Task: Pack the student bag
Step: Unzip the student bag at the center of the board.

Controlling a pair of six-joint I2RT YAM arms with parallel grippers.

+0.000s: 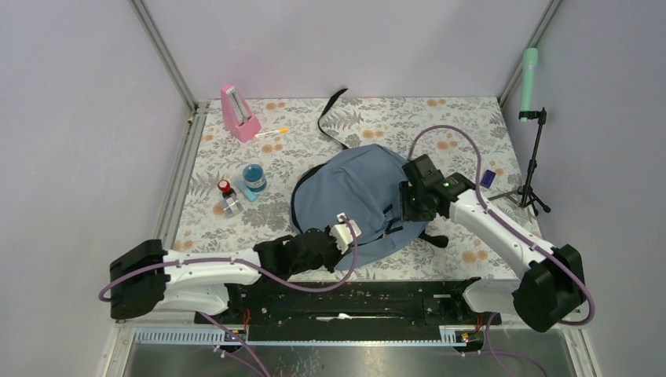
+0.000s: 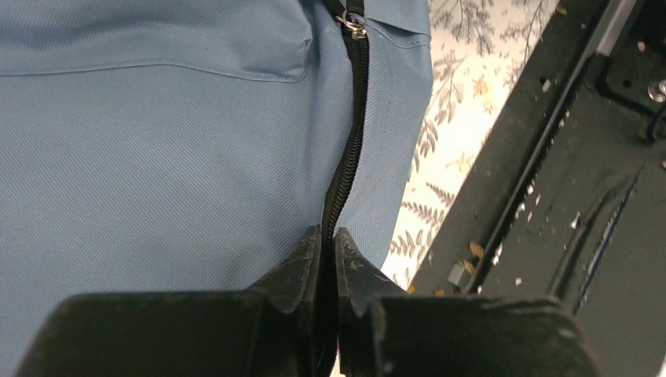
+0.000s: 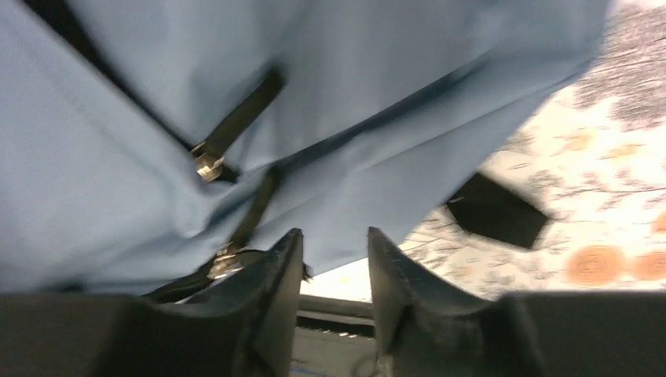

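**Bag flat at mid-tabletop, left pincer clamped on its zipper seam, right pincer apart**

The grey-blue bag (image 1: 353,196) lies flat in the middle of the flowered tabletop (image 1: 471,126), between the two arms. From above its outline is nearly as wide as it is deep, so its long axis is hard to make out. A long black strap (image 1: 330,118) trails from its far edge toward the back wall.

The left arm lies low and stretched out from the near-left corner, reaching rightward to the bag's near edge. The left pincer (image 2: 330,236) is pressed together on the bag's edge, and the dark zipper (image 2: 349,133) runs straight down into its tips.

The right arm rises from the near-right corner and bends leftward, its wrist over the bag's right side. The right pincer (image 3: 335,234) stands apart with nothing between its fingers. Bag fabric hangs just beyond the tips, and a metal zipper pull (image 3: 224,265) lies on it beyond one finger.

The right wrist view is blurred. A black flap (image 3: 496,212) at the bag's edge there cannot be identified. From above, both pincers' tips are hidden by their own wrists.
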